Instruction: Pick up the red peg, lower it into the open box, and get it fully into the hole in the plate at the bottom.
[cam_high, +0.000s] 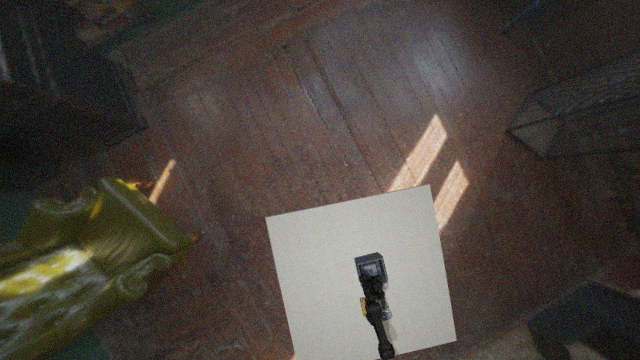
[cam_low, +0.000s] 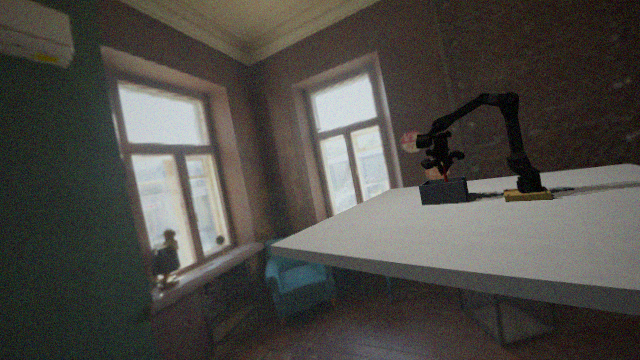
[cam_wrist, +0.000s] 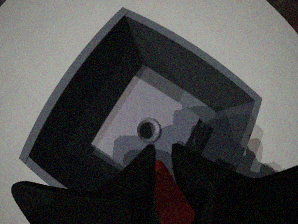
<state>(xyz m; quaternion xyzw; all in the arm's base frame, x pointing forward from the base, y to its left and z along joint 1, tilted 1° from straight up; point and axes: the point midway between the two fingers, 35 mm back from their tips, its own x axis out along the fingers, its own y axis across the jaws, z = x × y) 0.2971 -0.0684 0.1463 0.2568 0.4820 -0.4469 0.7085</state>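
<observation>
Ext view, L to R. Table (cam_high: 320, 240) (cam_low: 400, 235): L corner juts toward the windows, w/ the near edge running off frame R. Box (cam_high: 357, 267) (cam_low: 444, 192) (cam_wrist: 60, 70) is dark gray, open top, upright on the tabletop near the far edge. Gripper (cam_high: 371, 276) (cam_low: 445, 172) (cam_wrist: 162, 150) is right above it, pointing down, fingers nearly closed w/ the red peg (cam_low: 445, 175) (cam_wrist: 170, 197) clamped btwn them. Peg hangs roughly upright, slight tilt, lower end at about rim height in ext view; can't tell how far in it reaches. Arm (cam_high: 377, 320) (cam_low: 513, 125) goes R from the wrist: forearm slopes up to a high elbow, then upper arm drops steeply to the base. Yellow block (cam_high: 363, 307) (cam_low: 527, 195) sits at the foot of the arm in ext view, R of box w/ a gap btwn.

Wrist cam: pale plate (cam_wrist: 117, 122) at box bottom, round hole (cam_wrist: 149, 130) visible just past the fingertips, peg not in it. Box walls stand all round the plate; fingers cover part of the near rim.

Top view: bare tabletop L and R of box, more on L, plus a strip to the far edge.
</observation>
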